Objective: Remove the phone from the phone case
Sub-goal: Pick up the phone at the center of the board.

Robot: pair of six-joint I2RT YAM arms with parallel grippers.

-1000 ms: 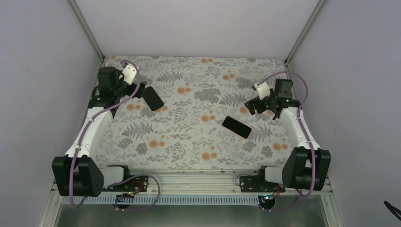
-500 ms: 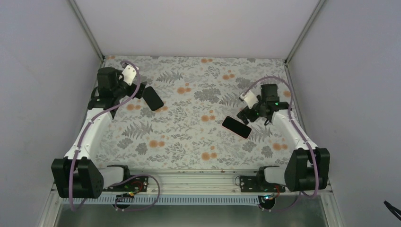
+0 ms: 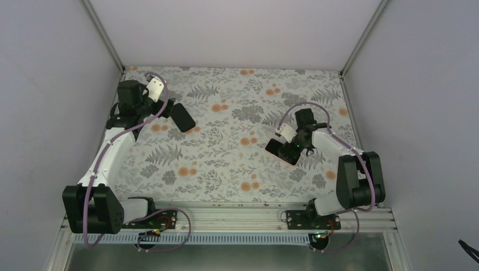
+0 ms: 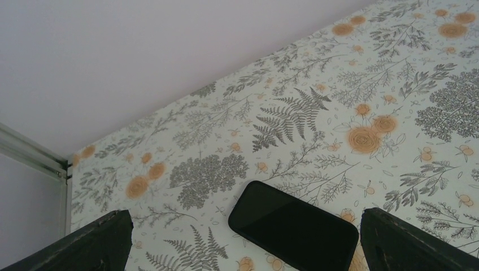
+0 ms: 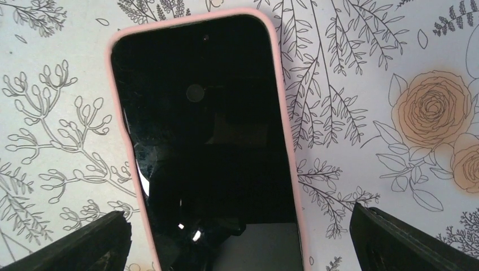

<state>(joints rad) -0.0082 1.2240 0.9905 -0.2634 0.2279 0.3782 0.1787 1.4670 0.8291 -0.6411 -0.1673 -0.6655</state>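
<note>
A phone in a pink case point(image 5: 203, 147) lies flat, screen up, on the floral table cover; in the top view it point(image 3: 278, 149) is right of centre. My right gripper point(image 5: 240, 231) is open low over its near end, one finger point(image 5: 73, 243) on each side of the case, touching nothing; from above, the gripper point(image 3: 290, 145) covers part of the phone. A second black phone-shaped slab point(image 4: 294, 230) lies at the back left point(image 3: 182, 117). My left gripper point(image 4: 245, 240) is open and empty just short of it, beside it in the top view point(image 3: 168, 109).
The floral cover point(image 3: 226, 158) spans the whole table. Plain walls close in the back and both sides, and a metal rail point(image 3: 237, 214) runs along the near edge between the arm bases.
My right gripper has swung left and toward the near edge from the right side of the table, and now stands open over the pink-cased phone. The left arm and both phones have not moved.
</note>
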